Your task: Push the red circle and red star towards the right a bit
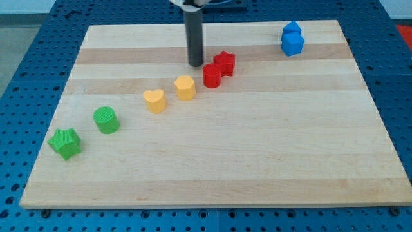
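The red circle (212, 75) and the red star (224, 63) sit touching each other in the upper middle of the wooden board (212, 161), the star up and to the right of the circle. My tip (196, 64) rests on the board just left of the circle and slightly above it, a small gap away from it.
A yellow hexagon-like block (185, 87) and a yellow heart (154, 100) lie to the lower left of the circle. A green circle (105, 120) and a green star (65, 142) sit near the left edge. Two blue blocks (292, 39) stand touching at the top right.
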Available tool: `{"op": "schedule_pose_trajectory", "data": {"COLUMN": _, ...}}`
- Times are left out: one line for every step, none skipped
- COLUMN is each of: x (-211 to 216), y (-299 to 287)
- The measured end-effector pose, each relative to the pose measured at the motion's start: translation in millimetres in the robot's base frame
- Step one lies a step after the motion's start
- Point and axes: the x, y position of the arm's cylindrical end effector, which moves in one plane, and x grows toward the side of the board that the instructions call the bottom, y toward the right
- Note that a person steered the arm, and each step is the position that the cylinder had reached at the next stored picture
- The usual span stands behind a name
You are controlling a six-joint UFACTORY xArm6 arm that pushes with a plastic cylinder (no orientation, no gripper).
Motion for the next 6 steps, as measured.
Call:
{"op": "schedule_pose_trajectory", "data": {"x": 22, "y": -20}}
{"op": "schedule_pose_trajectory", "data": {"x": 38, "y": -3}}
{"op": "schedule_pose_trajectory", "data": {"x": 27, "y": 38}}
{"op": "schedule_pose_trajectory", "data": {"x": 17, "y": 56}}
{"op": "schedule_pose_trajectory", "data": {"x": 16, "y": 24}}
{"op": "schedule_pose_trajectory", "data": {"x": 8, "y": 4}}
